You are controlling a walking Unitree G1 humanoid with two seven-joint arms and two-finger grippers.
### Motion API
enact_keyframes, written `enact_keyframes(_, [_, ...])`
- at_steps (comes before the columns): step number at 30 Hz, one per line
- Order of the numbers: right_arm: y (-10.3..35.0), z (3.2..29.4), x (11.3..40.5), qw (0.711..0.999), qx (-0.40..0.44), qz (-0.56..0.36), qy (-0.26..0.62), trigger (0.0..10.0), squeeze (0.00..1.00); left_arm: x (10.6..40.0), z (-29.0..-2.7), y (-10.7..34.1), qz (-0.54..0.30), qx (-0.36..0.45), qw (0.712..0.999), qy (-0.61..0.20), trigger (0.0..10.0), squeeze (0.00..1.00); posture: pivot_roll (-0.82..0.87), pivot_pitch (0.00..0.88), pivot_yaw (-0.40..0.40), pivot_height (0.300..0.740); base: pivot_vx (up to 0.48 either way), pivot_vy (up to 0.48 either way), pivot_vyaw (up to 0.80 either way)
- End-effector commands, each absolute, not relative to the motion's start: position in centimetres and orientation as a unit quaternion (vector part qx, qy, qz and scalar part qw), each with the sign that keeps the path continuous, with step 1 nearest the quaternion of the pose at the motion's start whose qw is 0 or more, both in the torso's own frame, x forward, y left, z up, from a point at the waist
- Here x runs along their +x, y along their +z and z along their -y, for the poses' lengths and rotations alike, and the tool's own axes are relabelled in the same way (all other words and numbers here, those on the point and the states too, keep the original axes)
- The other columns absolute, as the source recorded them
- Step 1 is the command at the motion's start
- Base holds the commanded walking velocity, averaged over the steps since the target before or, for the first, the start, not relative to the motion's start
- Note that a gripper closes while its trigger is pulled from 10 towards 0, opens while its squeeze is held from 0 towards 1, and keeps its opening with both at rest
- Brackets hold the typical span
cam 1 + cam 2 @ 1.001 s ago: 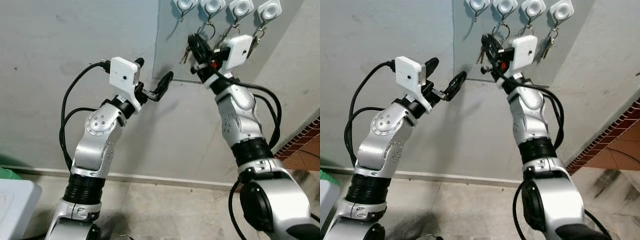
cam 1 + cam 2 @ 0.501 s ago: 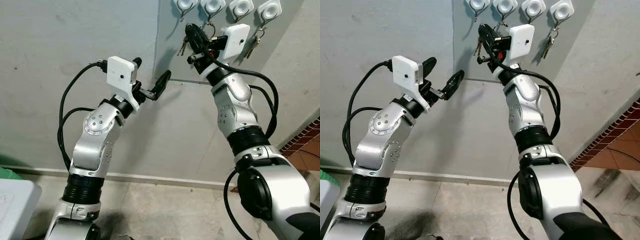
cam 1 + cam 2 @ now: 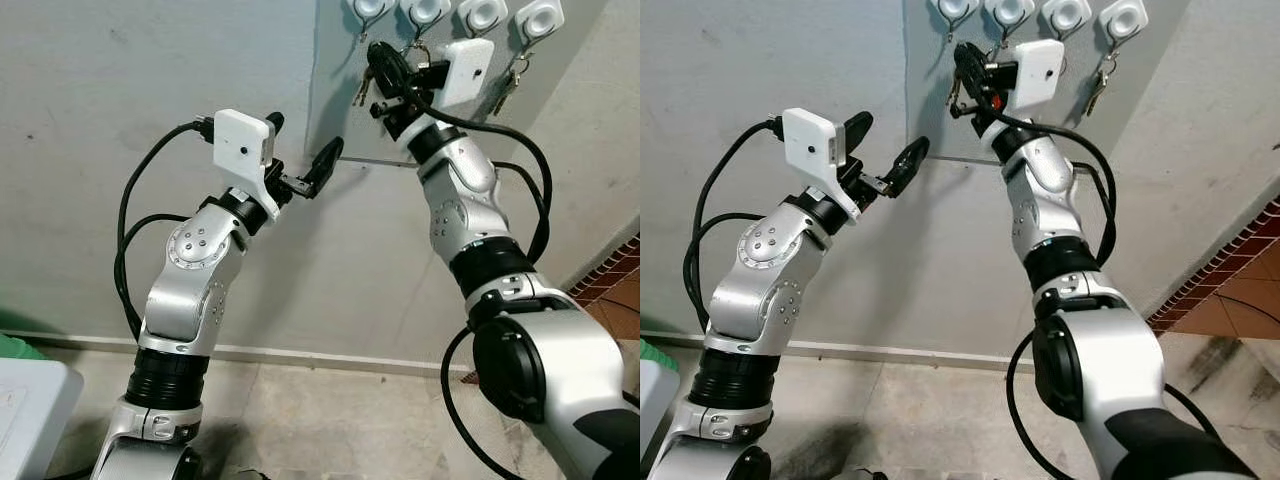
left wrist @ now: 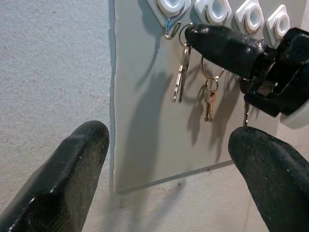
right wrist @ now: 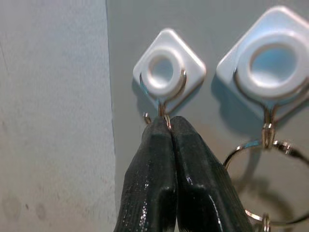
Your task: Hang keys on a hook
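Note:
Four white hooks sit in a row on a grey panel. My right gripper is raised to the leftmost hook and is shut on the ring of a key bunch, whose keys dangle below the fingers. In the right wrist view the closed fingertips sit just under that hook's wire, touching or nearly so. The second hook carries its own ring with keys. Another key set hangs from the far-right hook. My left gripper is open, held lower left of the panel, empty.
A plain grey wall runs behind both arms, with a skirting line along the floor. A white box stands at the lower left beside something green. A red brick strip runs at the right.
My right gripper has risen and shifted left with the keys, from under the second hook to the leftmost hook. The left arm has barely moved.

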State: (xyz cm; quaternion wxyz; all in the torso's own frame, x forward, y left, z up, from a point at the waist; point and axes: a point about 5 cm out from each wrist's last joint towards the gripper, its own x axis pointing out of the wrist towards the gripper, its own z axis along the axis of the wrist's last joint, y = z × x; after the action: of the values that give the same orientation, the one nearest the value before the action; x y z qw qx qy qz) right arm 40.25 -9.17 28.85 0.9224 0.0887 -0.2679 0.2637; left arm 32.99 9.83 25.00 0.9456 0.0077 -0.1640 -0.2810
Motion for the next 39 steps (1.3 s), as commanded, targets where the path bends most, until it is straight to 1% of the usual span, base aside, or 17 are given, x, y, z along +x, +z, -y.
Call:
enact_keyframes(1, [30.0, 9.3, 40.3, 0.919, 0.085, 0.284, 0.261, 10.0, 0.0, 32.7, -9.6, 25.2, 0.166, 0.006, 0.943, -0.288, 10.0, 0.0, 0.07, 0.118, -0.078, 0.74, 0.0, 0.0, 0.0])
enact_keyframes(15, [30.7, 8.9, 40.3, 0.915, 0.067, 0.29, 0.273, 10.0, 0.0, 32.8, -9.6, 25.3, 0.165, -0.002, 0.944, -0.285, 10.0, 0.0, 0.06, 0.121, -0.081, 0.74, 0.0, 0.0, 0.0])
enact_keyframes(27, [30.5, 8.9, 40.2, 0.916, 0.011, 0.295, 0.271, 10.0, 0.0, 32.7, -9.6, 25.1, 0.162, -0.011, 0.945, -0.283, 10.0, 0.0, 0.06, 0.119, -0.084, 0.74, 0.0, 0.0, 0.0])
enact_keyframes(39, [31.1, 8.9, 40.1, 0.91, 0.01, 0.312, 0.273, 10.0, 0.0, 32.7, -9.4, 25.1, 0.161, -0.017, 0.945, -0.285, 10.0, 0.0, 0.06, 0.109, -0.082, 0.74, 0.0, 0.0, 0.0])
